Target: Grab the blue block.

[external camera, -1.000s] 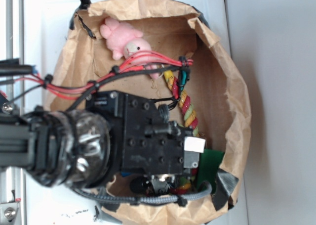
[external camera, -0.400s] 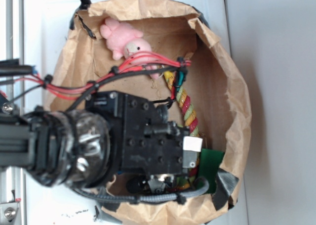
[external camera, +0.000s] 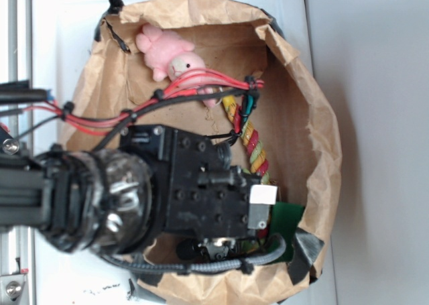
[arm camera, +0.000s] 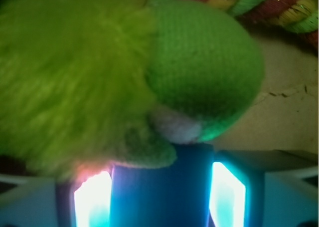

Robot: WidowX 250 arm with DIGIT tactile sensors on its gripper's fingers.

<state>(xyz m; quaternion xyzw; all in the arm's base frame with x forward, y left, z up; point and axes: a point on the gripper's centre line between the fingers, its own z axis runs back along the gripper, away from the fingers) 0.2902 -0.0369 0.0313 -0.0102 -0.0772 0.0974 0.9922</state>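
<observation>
In the wrist view the blue block (arm camera: 162,207) stands between my two glowing pads (arm camera: 92,199), which press against its left and right sides. My gripper (arm camera: 159,187) is shut on it. A fuzzy green plush toy (arm camera: 99,72) lies against the block's far end and partly overlaps it. In the exterior view the black gripper body (external camera: 214,198) reaches down into the paper bag and hides both the block and the fingertips.
The brown paper bag (external camera: 315,117) walls in the whole area. A pink plush toy (external camera: 167,53) lies at its far side. A red, yellow and green rope (external camera: 251,141) runs beside the gripper. A dark green flat felt piece (external camera: 288,218) sits at the right.
The gripper body has shifted slightly within the bag. A sliver of blue seen beneath it a second ago is now covered.
</observation>
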